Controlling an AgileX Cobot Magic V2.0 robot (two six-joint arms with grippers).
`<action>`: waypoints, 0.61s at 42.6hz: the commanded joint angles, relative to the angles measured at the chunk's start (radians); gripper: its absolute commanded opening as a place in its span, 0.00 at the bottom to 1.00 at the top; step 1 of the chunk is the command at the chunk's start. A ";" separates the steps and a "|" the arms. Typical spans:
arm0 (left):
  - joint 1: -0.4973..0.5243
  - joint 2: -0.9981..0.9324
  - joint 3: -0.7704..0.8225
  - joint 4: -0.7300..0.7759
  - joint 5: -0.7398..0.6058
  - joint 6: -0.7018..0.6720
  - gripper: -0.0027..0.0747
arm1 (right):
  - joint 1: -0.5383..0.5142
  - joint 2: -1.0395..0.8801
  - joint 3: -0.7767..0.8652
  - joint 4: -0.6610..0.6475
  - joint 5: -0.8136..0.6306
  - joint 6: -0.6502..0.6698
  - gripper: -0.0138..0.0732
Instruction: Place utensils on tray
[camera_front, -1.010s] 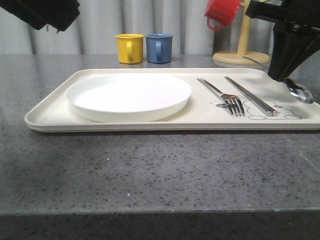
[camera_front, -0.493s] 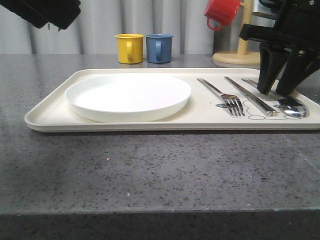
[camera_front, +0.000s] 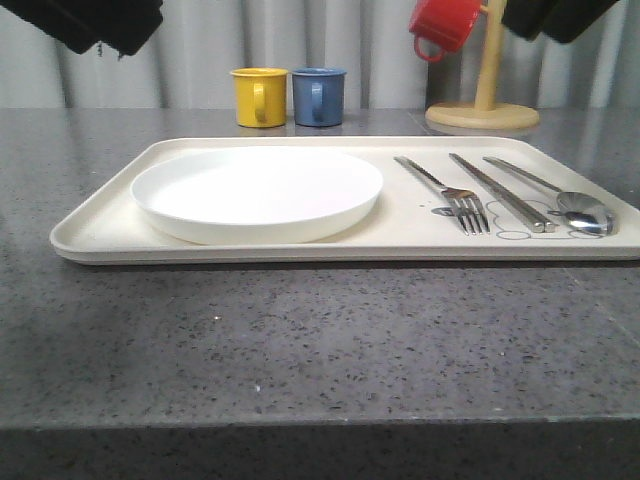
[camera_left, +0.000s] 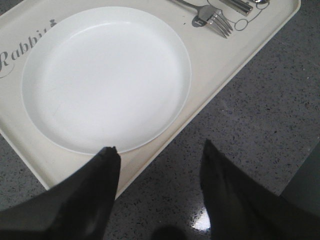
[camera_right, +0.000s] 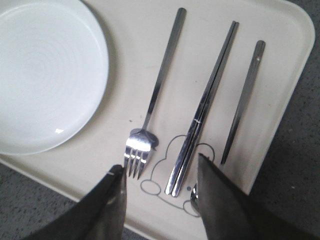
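The cream tray (camera_front: 100, 235) lies on the grey counter. On it rest the white plate (camera_front: 257, 190) at the left, then the fork (camera_front: 452, 192), the flat chopstick piece (camera_front: 500, 190) and the spoon (camera_front: 585, 213) side by side at the right. High over the tray's right end, my right gripper (camera_right: 160, 164) is open and empty, with the fork (camera_right: 155, 95), chopstick piece (camera_right: 202, 110) and spoon handle (camera_right: 242, 105) below it. My left gripper (camera_left: 159, 147) is open and empty, held above the tray's front rim (camera_left: 220, 65) by the plate (camera_left: 105, 75).
A yellow mug (camera_front: 259, 96) and a blue mug (camera_front: 319, 96) stand behind the tray. A red mug (camera_front: 445, 25) hangs on a wooden stand (camera_front: 483, 110) at the back right. Bare grey counter (camera_front: 320, 340) stretches in front of the tray.
My right gripper lowered the spoon onto the tray beside the chopstick piece, let it go, then rose up and away. The left arm has not moved.
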 joint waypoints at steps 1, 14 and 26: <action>-0.008 -0.018 -0.027 -0.004 -0.066 -0.010 0.51 | 0.002 -0.133 0.026 -0.003 -0.027 -0.022 0.57; -0.008 -0.018 -0.027 -0.004 -0.066 -0.010 0.51 | 0.002 -0.458 0.247 -0.005 -0.059 -0.068 0.57; -0.008 -0.018 -0.027 -0.004 -0.064 -0.010 0.51 | 0.002 -0.720 0.379 -0.004 -0.039 -0.066 0.57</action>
